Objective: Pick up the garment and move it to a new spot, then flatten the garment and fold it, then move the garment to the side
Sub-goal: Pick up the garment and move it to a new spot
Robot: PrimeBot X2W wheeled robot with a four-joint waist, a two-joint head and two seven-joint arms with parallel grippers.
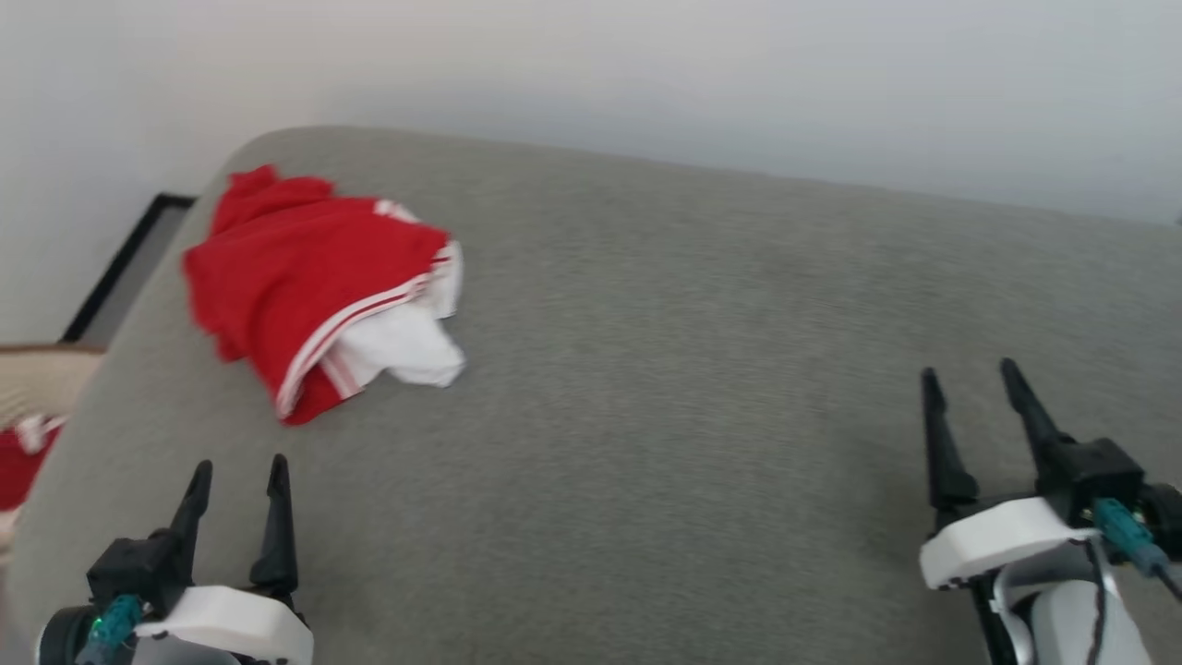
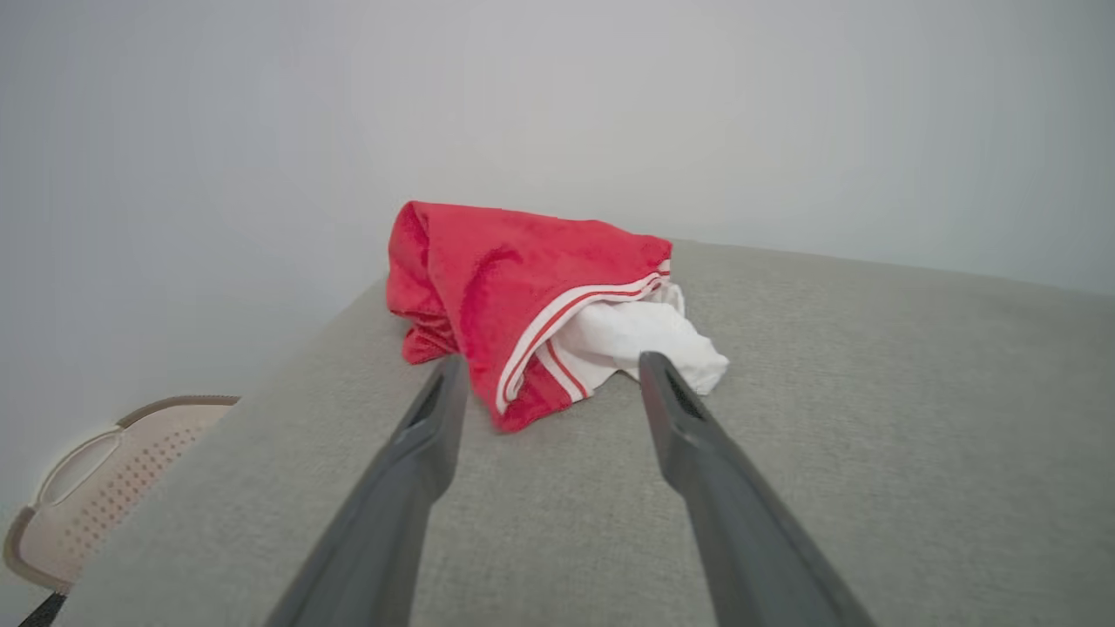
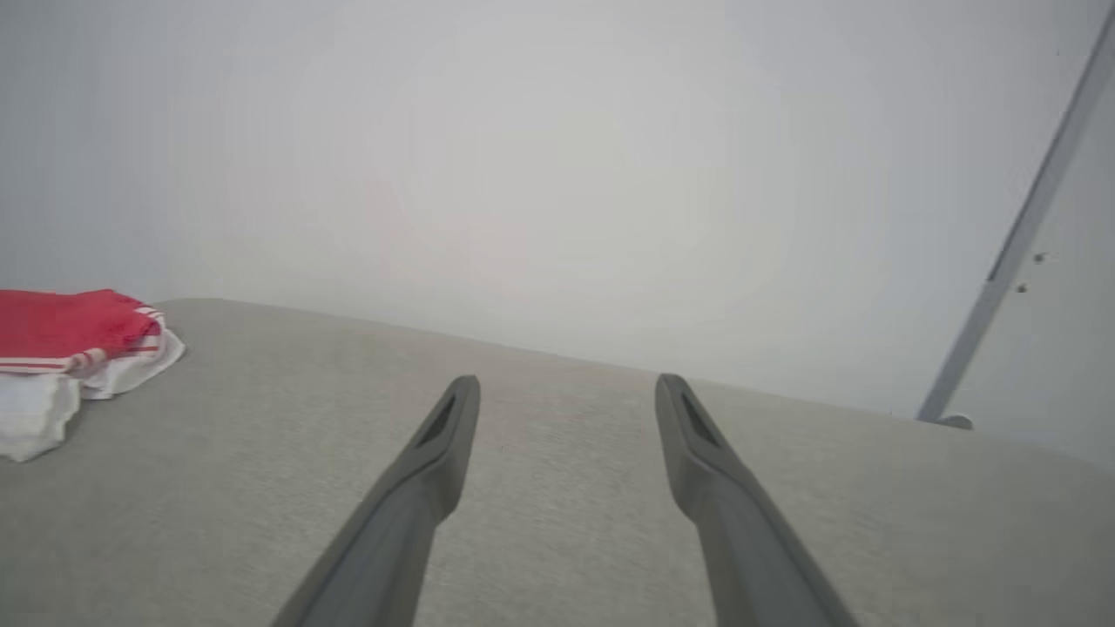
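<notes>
Garment (image 1: 314,277) crumpled, near far-left corner, wide grey cushion (image 1: 702,425) stretching right

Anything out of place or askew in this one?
The garment lies crumpled in a heap near the far left corner of the grey surface, white sleeve spilling from under the red. Left gripper and right gripper are open, clear of it. Nothing else stands out.

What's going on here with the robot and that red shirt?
A two-armed robot faces a grey cushioned surface. A red-and-white garment lies crumpled near its far left corner. The left gripper is open, aimed at the garment but short of it; the right gripper is open over bare surface, well away. Nothing is held yet.
</notes>
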